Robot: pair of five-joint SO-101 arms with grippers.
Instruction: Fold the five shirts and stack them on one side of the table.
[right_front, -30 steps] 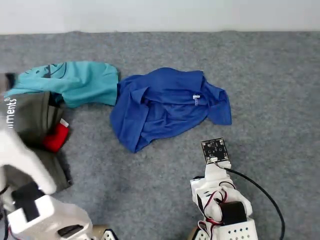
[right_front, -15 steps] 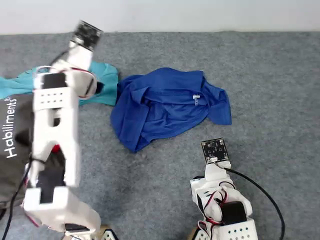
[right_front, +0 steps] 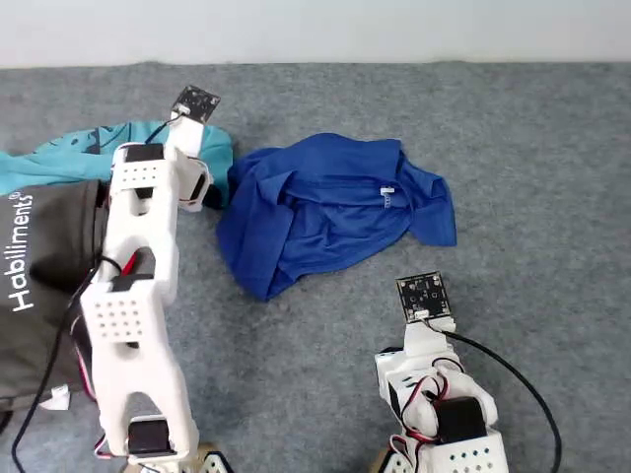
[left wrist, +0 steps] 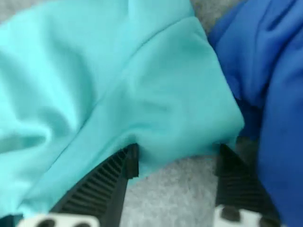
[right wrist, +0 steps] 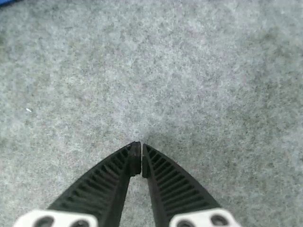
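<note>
Over the edge of the teal shirt, beside the blue shirt, left jaws gape empty, likely ready to pinch it; right jaws sit closed, empty, above the tabletop.

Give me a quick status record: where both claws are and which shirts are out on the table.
left claw: open, over the edge of the crumpled teal fabric shirt
right claw: shut, empty, over bare grey felt table
crumpled blue fabric shirt: unfolded, mid-table, beside the teal one
dark grey fabric shirt with white lettering: on the left arm's side of the table
</note>
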